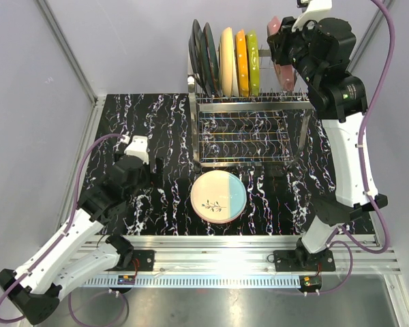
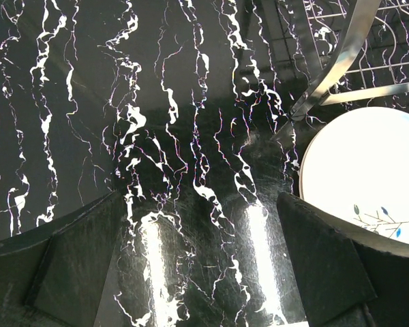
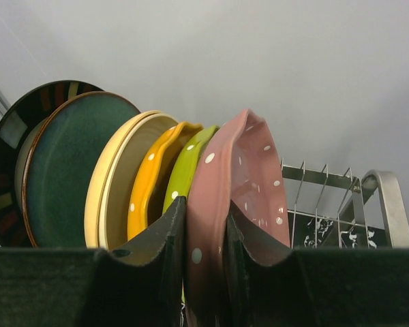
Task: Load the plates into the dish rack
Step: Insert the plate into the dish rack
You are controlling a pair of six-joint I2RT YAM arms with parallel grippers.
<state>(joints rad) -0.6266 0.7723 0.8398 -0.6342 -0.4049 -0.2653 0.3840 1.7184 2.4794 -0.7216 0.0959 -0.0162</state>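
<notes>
- fingers of the right gripper (image 3: 206,214) are narrow, pressed on both faces of the pink plate (image 3: 249,170) at its rim. is this a good hold?
- i think yes. the plate looks like glazed ceramic, so it should be stiff, rather heavy and slippery, and it can chip if it knocks on wire. a pinch at the rim, with the plate upright, lets it hang below the fingers and not twist.
- where is it now?
- it stands on edge over the far row of the dish rack (image 1: 249,105), just beside the green speckled plate (image 3: 191,170), at the right end of the row. whether its lower edge sits already between the tines, i cannot tell; the fingers hide it.
- how does it look?
- dusty pink with small white dots. the rim is a little wavy, not a plain circle, and the glaze shines softly.
- and the left gripper (image 2: 199,204)?
- its fingers are wide apart, with nothing between them, well above the black marbled table (image 2: 88,102).
- is one plate not yet loaded?
- one, i judge: the pale blue and cream plate (image 1: 219,196) with a sprig, flat on the table in front of the rack. a flat plate is hard to take; one finger must go under the raised rim, and the glaze may slide.
</notes>
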